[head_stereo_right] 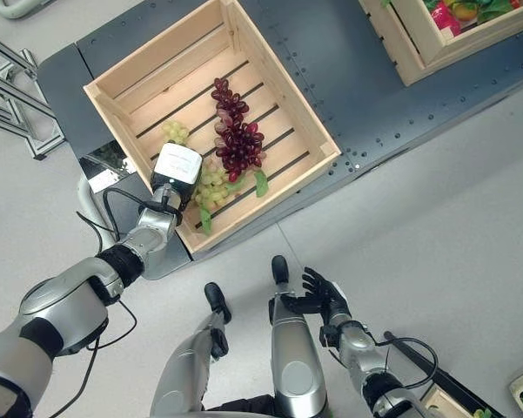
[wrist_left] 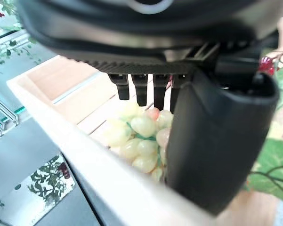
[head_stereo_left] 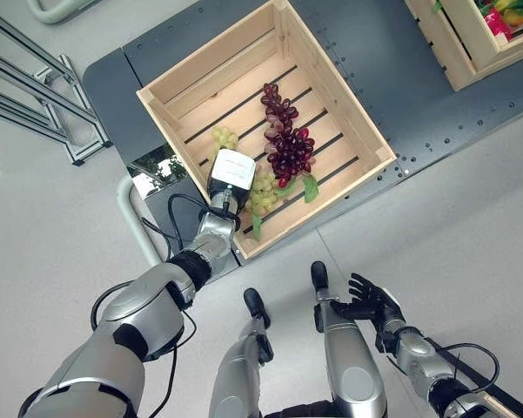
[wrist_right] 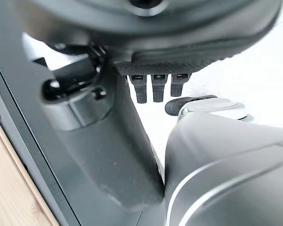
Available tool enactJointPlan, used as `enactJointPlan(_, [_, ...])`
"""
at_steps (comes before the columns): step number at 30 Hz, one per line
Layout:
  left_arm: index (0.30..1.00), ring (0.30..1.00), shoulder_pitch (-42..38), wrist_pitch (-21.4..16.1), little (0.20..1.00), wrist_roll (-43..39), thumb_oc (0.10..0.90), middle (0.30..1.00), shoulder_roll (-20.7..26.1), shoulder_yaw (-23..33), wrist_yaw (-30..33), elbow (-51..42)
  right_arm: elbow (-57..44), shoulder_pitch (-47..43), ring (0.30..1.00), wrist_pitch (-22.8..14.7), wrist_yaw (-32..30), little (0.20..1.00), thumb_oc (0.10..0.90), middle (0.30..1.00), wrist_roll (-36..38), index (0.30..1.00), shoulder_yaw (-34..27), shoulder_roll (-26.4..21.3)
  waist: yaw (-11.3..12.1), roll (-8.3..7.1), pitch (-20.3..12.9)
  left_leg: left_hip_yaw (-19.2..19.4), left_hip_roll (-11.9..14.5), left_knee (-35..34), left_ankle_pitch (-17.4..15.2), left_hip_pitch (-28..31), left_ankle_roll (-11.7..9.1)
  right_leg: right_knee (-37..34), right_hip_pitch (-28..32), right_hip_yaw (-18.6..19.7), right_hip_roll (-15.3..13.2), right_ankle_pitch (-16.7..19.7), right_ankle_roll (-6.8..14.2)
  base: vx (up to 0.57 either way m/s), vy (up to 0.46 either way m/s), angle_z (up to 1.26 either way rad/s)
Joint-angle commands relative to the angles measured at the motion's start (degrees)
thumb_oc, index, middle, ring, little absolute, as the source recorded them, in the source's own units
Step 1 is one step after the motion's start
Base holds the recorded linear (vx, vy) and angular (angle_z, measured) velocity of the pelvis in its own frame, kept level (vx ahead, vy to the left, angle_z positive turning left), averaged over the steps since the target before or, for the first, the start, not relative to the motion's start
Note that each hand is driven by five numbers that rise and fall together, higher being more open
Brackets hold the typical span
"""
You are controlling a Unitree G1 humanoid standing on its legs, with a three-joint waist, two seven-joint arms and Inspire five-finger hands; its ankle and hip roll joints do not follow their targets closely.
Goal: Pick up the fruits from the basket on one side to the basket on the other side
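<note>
My left hand (head_stereo_left: 231, 174) is low in the crate (head_stereo_left: 191, 74), fingers (wrist_left: 139, 89) straight & apart over green grapes (wrist_left: 136, 136), ready 2 grab. Right hand (head_stereo_left: 370, 305) rests, fingers loose.

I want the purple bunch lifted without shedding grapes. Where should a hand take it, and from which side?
Judging by its pose, take the purple grape bunch around its wide middle, from above. It lies flat on the slats of the wooden crate, tapering towards the far wall, so the narrow tip gives little to hold. The left hand is over the green grapes beside it.
</note>
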Motion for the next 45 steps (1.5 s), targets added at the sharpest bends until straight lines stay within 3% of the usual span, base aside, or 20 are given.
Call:
enactJointPlan(1, [0.3,0.3,-3.8,-1.8,0.3,1.3,0.4,0.3,2.4,3.9,5.7,1.4,-1.6,1.4,0.9,-3.6,0.2,0.9,0.8,0.9,1.9,0.9,1.2,0.3,0.1,-2.97,-0.6,1.1,1.5,10.0,-1.2,-7.5,-0.7,-3.1,3.0,0.8,2.1,1.5,-2.1,0.0,0.0,0.0])
enactJointPlan(9, [0.3,0.3,-3.4,-10.2,0.3,-2.6,0.4,0.3,3.3,5.1,13.9,-0.5,-1.5,2.1,0.9,-4.2,-0.4,0.9,0.8,0.9,1.8,0.9,0.4,0.3,0.4,-2.73,-0.6,1.0,1.3,10.4,-1.5,-6.5,-0.7,-2.6,4.1,0.7,2.1,1.2,-2.2,0.0,0.0,0.0])
enactJointPlan(16, [0.3,0.3,-3.0,-14.0,0.3,-3.4,0.4,0.3,4.6,5.5,16.2,-4.0,-1.7,2.5,0.9,-4.2,-0.8,0.9,0.8,0.9,1.8,0.9,-0.4,0.4,0.7,-2.56,-0.6,1.0,1.2,9.7,-1.4,-5.4,-0.7,-3.3,5.3,0.8,2.1,1.3,-2.3,0.0,0.0,0.0])
enactJointPlan(20, [0.3,0.3,-2.5,-18.0,0.3,-7.5,0.4,0.3,5.3,6.7,20.4,-8.3,-1.8,3.0,0.9,-4.6,-1.4,0.9,0.8,0.9,2.3,0.9,-1.1,0.6,1.0,-2.4,-0.7,0.7,0.9,8.9,-1.4,-4.2,-0.6,-3.7,6.3,0.7,2.2,1.2,-2.3,0.0,0.0,0.0])
enactJointPlan(26, [0.3,0.3,1.0,-24.0,0.3,-12.6,0.4,0.3,7.4,12.2,27.3,-14.7,-2.4,5.0,0.9,-6.1,-3.1,0.9,0.8,0.9,2.8,0.9,-3.3,1.1,2.2,-2.49,-1.8,0.0,0.5,7.3,-1.0,-3.0,-0.5,-4.8,7.5,0.3,2.2,1.6,-2.2,0.0,-0.006,0.0])
enactJointPlan(31, [0.3,0.3,10.2,-31.5,0.3,-14.9,0.4,0.3,7.8,21.7,34.3,-23.9,-4.9,7.6,0.9,-8.7,-6.1,0.9,0.8,0.9,3.4,0.9,-6.7,2.6,4.6,-3.04,-3.1,-1.5,0.0,4.5,-0.5,-0.6,-0.4,-7.1,10.0,-0.9,2.3,1.9,-2.0,-0.01,-0.045,0.03])
enactJointPlan(38, [0.3,0.3,20.3,-38.3,0.3,-17.3,0.4,0.3,6.6,30.0,37.3,-32.2,-9.9,10.6,0.9,-10.3,-10.5,0.9,0.8,0.9,3.5,0.9,-10.0,4.4,7.1,-4.22,-5.4,-3.4,-0.6,-0.7,0.5,3.1,-0.1,-11.2,13.7,-1.9,2.5,2.9,-1.4,-0.01,-0.045,0.08])
enactJointPlan(45, [0.3,0.3,23.7,-36.8,0.3,-16.2,0.4,0.3,6.6,32.0,35.5,-35.0,-14.1,12.2,0.9,-10.0,-13.1,0.9,0.8,0.9,2.2,0.9,-11.0,5.3,8.0,-5.21,-7.3,-4.2,-0.9,-4.4,1.1,6.0,0.2,-13.9,16.1,-1.7,2.6,4.1,-0.6,0.01,-0.009,0.07])
